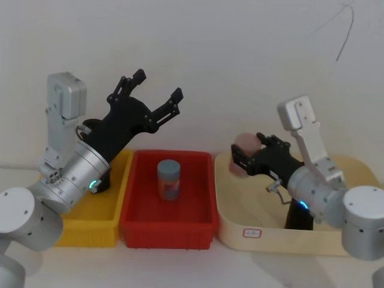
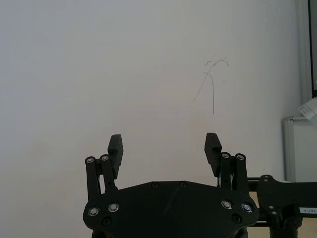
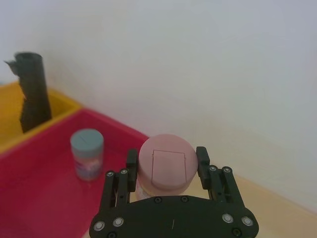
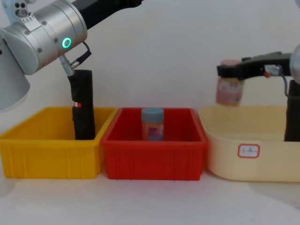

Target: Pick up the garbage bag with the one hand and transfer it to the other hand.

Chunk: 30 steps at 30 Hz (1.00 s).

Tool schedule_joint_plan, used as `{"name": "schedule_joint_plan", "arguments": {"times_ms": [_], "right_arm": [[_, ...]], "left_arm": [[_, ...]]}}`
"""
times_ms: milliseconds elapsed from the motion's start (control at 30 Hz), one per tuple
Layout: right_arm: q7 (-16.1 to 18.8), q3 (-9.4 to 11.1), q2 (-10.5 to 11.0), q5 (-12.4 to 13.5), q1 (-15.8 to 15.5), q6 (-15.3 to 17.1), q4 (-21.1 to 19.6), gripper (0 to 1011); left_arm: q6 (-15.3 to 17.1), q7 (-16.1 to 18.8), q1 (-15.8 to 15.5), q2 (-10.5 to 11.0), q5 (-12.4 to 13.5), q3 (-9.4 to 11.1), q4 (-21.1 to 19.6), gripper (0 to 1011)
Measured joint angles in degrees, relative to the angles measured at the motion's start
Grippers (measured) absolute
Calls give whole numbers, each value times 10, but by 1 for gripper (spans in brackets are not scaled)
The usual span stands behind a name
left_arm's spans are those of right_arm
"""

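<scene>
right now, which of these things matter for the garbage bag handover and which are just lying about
Job:
garbage bag, standing in the beige tray
left gripper, open, raised above the bins
right gripper, shut on a pink-lidded jar over the tray

Lying about:
slim black roll with a red mark, in the yellow bin
blue-lidded jar, in the red bin

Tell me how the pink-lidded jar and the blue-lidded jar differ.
The pink-lidded jar is clamped in the right end effector and lifted over the beige tray. The blue-lidded jar stands untouched on the floor of the red bin. One lid is pink, the other grey-blue. Both are small round jars, upright, of similar build.
</scene>
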Motion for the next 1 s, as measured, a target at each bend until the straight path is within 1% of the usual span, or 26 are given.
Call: {"name": "schedule_joint_plan", "arguments": {"times_ms": [133, 200, 233, 333, 400, 533, 833, 1000], "right_arm": [[-3, 5, 7, -3, -8, 6, 0, 693], [-4, 6, 10, -5, -12, 8, 1, 725], [-4, 7, 11, -6, -13, 10, 2, 782], [-4, 8, 13, -8, -17, 12, 3, 841], [-4, 9, 15, -9, -20, 14, 3, 925], [-2, 13, 18, -10, -27, 15, -1, 1001], [6, 22, 24, -7, -43, 19, -27, 1001], [16, 28, 31, 4, -62, 21, -58, 1001]], "left_arm": [[0, 0, 0, 0, 0, 0, 0, 1001], [0, 0, 0, 0, 0, 0, 0, 1000], [0, 0, 0, 0, 0, 0, 0, 1000], [0, 0, 0, 0, 0, 0, 0, 1001], [0, 0, 0, 0, 0, 0, 0, 1001], [0, 0, 0, 0, 0, 0, 0, 1000], [0, 0, 0, 0, 0, 0, 0, 1001], [0, 0, 0, 0, 0, 0, 0, 1000]]}}
